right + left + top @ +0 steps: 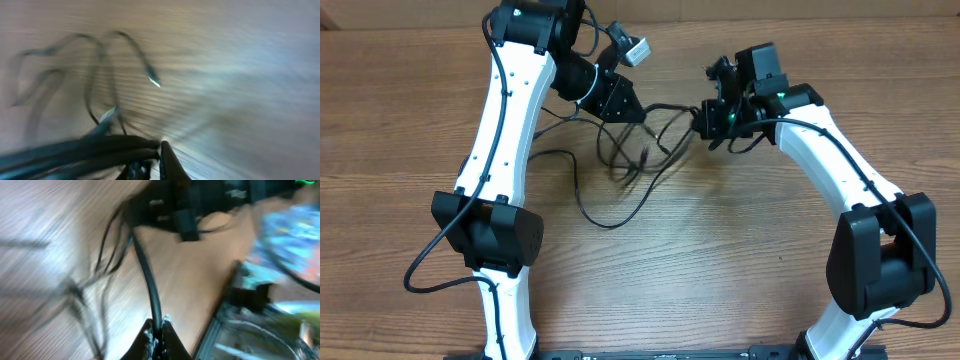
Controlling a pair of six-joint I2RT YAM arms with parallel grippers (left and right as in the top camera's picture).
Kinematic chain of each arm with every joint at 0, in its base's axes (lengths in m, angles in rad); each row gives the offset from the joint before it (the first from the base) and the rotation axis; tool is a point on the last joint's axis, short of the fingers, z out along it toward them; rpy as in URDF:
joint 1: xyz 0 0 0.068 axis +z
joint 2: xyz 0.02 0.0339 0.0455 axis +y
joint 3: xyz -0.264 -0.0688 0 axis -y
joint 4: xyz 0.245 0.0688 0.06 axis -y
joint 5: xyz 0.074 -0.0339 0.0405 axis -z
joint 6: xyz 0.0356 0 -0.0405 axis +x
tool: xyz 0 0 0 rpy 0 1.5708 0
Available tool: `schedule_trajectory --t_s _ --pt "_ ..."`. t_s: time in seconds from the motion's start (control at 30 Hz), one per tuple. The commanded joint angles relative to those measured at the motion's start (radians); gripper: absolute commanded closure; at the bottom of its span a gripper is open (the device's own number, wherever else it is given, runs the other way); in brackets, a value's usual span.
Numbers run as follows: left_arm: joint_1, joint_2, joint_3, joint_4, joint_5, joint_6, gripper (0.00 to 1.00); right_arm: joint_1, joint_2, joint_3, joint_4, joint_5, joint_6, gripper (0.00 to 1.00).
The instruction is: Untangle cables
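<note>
The cables (632,165) hang and lie in a loose tangle near the far middle of the wooden table (720,270), between the two arms. In the overhead view one strand stretches almost level from the left gripper (625,105) across to the right gripper (710,122), while several other strands droop below it in overlapping loops. One long loop trails toward the near side of the table and curves back up, and another strand runs off to the left beside the left arm. The left wrist view is badly blurred, but it shows the left gripper closed on a single black cord, which sits pinched between the fingertips (149,339) and rises away toward a knot of thinner strands. The dark body of the right gripper shows beyond that knot. The right wrist view is blurred as well. There a bunch of dark strands comes in from the left and ends at the right gripper's fingers (167,160), which appear clamped on it, though the blur hides the exact contact. Beyond the fingers, thin loops spread over the table, and a small bright plug end (154,81) tips one of them.
</note>
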Motion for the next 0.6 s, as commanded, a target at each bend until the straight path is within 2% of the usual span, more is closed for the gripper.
schedule_trajectory --t_s 0.0,0.13,0.2,0.3,0.4,0.5,0.57 --pt "0.011 -0.042 0.015 0.030 -0.290 -0.217 0.96 -0.011 -0.005 0.007 -0.044 0.282 0.071 0.96" --pt "0.025 -0.042 0.015 0.064 -0.511 -0.414 0.96 -0.012 -0.005 0.007 -0.113 0.370 0.071 0.96" --pt "0.031 -0.042 0.015 0.071 -0.569 -0.473 0.96 -0.016 -0.005 0.007 -0.135 0.404 0.071 0.96" --pt "0.032 -0.042 0.015 0.074 -0.576 -0.475 0.96 -0.035 -0.005 0.007 -0.155 0.458 0.095 0.96" --pt "0.032 -0.043 0.015 0.073 -0.599 -0.492 0.96 -0.068 -0.005 0.007 -0.184 0.533 0.205 0.96" --pt "0.032 -0.048 0.015 0.066 -0.697 -0.575 0.96 -0.111 -0.013 0.019 -0.213 0.522 0.254 0.96" --pt "0.032 -0.051 0.015 0.066 -0.715 -0.589 0.96 -0.137 -0.029 0.040 -0.236 0.486 0.251 0.96"
